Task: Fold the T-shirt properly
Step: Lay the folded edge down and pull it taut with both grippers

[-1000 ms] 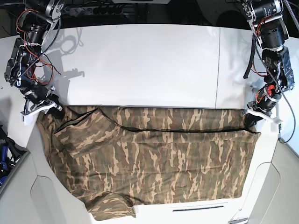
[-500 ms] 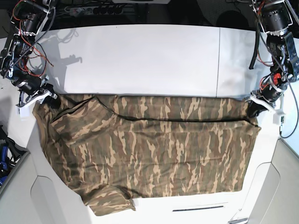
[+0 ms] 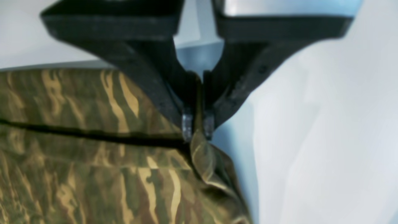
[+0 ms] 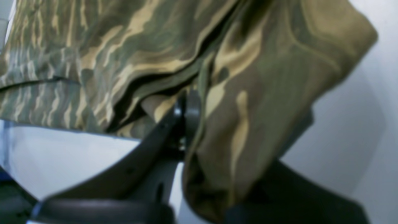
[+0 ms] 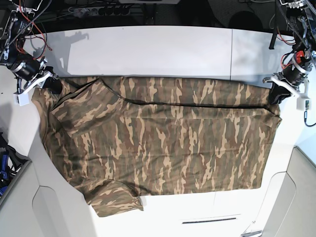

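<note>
Both arms had drawn the T-shirt (image 5: 158, 148) farther up the white table (image 5: 148, 49) than a second before, its far edge stretched taut between them. Soft camouflage cloth hung from the grippers, one sleeve bunched toward the table's near edge. The wrist views showed the grips: the left gripper (image 3: 198, 126) pinched a corner fold; the right gripper (image 4: 183, 105), half buried under draped cloth, clamped a blurred hem.
</note>
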You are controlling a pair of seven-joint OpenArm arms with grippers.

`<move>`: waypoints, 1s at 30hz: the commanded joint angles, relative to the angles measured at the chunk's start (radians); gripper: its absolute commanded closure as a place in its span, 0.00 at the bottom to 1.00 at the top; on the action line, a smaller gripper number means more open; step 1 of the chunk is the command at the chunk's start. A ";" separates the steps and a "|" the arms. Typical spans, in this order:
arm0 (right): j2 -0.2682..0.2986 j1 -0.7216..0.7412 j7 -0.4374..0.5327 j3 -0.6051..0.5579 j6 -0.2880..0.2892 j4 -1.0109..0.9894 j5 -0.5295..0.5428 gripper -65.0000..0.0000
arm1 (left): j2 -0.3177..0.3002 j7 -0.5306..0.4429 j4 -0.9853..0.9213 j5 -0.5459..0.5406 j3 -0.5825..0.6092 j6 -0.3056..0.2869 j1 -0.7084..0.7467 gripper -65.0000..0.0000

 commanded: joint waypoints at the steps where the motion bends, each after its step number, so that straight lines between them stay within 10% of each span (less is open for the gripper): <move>1: 0.017 -0.014 0.011 0.004 0.005 0.034 0.015 1.00 | -0.016 -0.002 0.029 -0.010 -0.010 -0.007 0.011 1.00; 30: 0.017 -0.182 -0.102 0.121 0.005 0.146 0.089 1.00 | 0.005 0.106 0.181 -0.108 -0.071 -0.082 0.235 1.00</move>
